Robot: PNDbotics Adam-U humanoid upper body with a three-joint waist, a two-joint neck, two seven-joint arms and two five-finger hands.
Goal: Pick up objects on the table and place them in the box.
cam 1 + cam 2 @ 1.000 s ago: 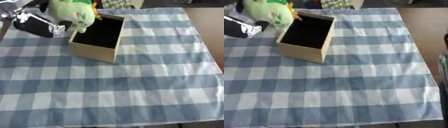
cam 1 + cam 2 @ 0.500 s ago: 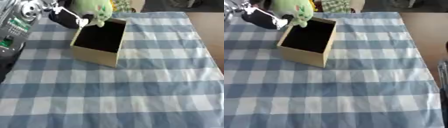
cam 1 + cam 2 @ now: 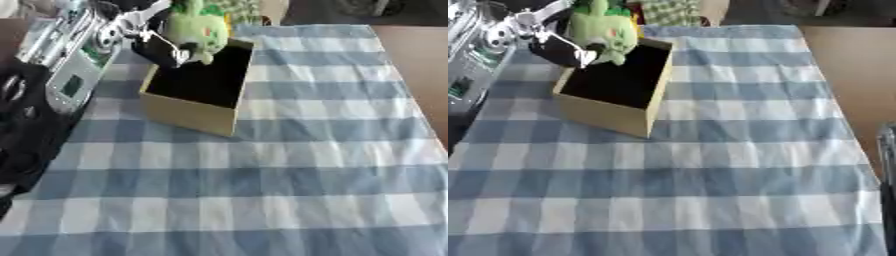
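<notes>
Near ground: blue-and-white checked tablecloth (image 3: 289, 180), nothing on it. Farther left, open tan cardboard box (image 3: 194, 111) with dark interior. The green plush toy (image 3: 199, 30) is held over the box's far rim, long axis roughly upright, just right of the left hand (image 3: 162, 44), whose fingers are curled round it. The right hand is not seen.

plush toy (image 3: 199, 29), cardboard box (image 3: 188, 113), cloth tablecloth (image 3: 306, 165)
</notes>
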